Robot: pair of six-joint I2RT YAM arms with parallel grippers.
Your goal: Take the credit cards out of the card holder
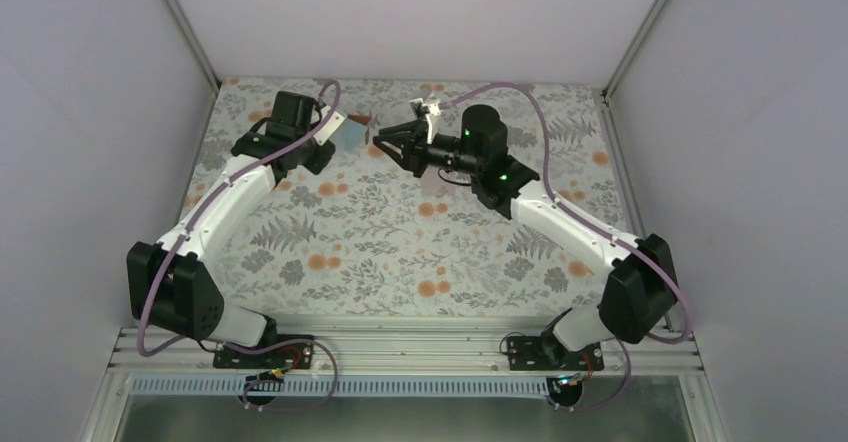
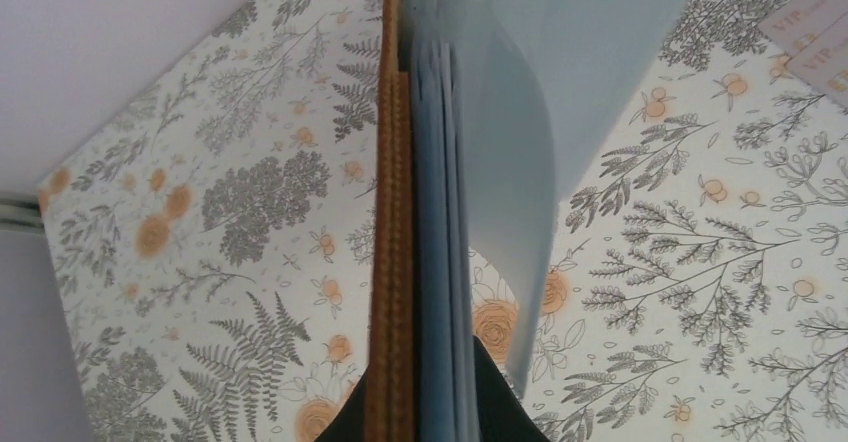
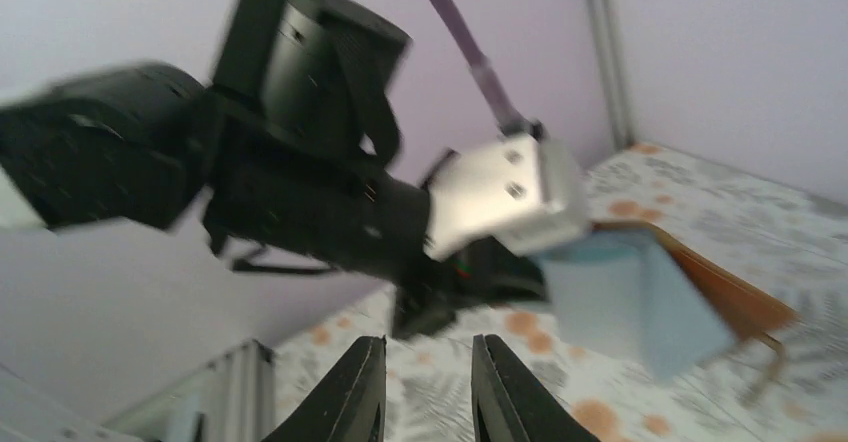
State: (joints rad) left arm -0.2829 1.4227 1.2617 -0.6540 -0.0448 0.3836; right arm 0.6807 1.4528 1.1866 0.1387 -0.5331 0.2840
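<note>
My left gripper [image 1: 333,138] is shut on the card holder [image 1: 352,134] and holds it above the table at the back. In the left wrist view the holder's rust-brown edge [image 2: 398,262] stands upright between my fingers, and its pale blue-grey flap [image 2: 540,112] bends open to the right. My right gripper [image 1: 384,147] is open and empty, pointing left at the holder from a short way off. The right wrist view shows its jaws [image 3: 425,372] apart and the holder [image 3: 630,302] up and to the right. A pale pink card [image 2: 815,37] lies on the table. The black and teal cards are out of view.
The table has a floral cloth [image 1: 400,252]. Grey walls stand close on the left, back and right. A metal rail [image 1: 400,347] runs along the near edge by the arm bases. My left arm's wrist [image 3: 300,192] fills much of the right wrist view.
</note>
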